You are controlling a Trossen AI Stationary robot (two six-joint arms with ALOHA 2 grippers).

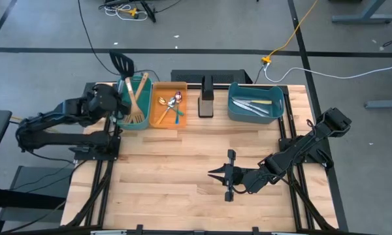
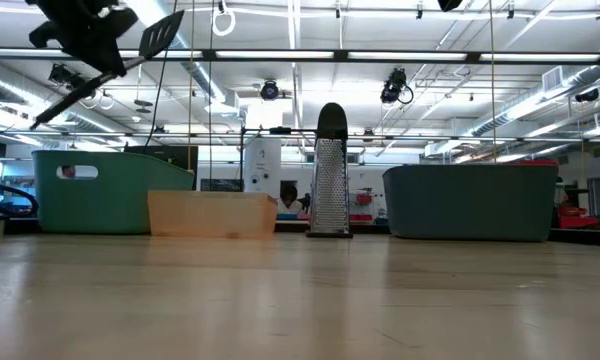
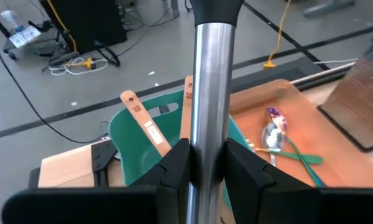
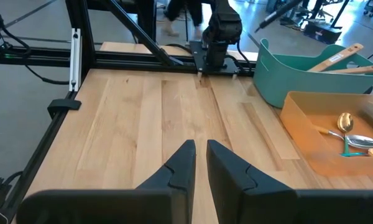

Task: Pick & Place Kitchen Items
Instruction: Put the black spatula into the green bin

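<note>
My left gripper (image 1: 116, 104) is shut on a black slotted turner (image 1: 122, 63) with a steel handle, held in the air over the teal bin (image 1: 146, 123). The turner's head (image 2: 160, 35) is up and toward the far edge. Two pale wooden spatulas (image 1: 137, 98) lie in the teal bin, leaning on its rim. Several spoons (image 1: 173, 106) lie in the orange bin (image 1: 158, 123). Silver knives (image 1: 255, 104) lie in the blue bin (image 1: 234, 112). My right gripper (image 1: 213, 173) is shut and empty, high over the table's near middle, pointing left. My left gripper pinches the turner's steel handle (image 3: 209, 118) between its two fingers (image 3: 174, 163), below the black neck. The fingers lie across the handle. The turner is lifted clear and tilted, its head (image 1: 122, 63) high over the bin's far side and its handle end (image 2: 50, 110) lower.
A metal box grater (image 1: 206, 99) stands upright between the orange and blue bins. The three bins line the table's far edge. Bare wood (image 1: 176, 163) spreads across the middle and near part of the table. Black frame rails (image 1: 104, 170) run along both sides.
</note>
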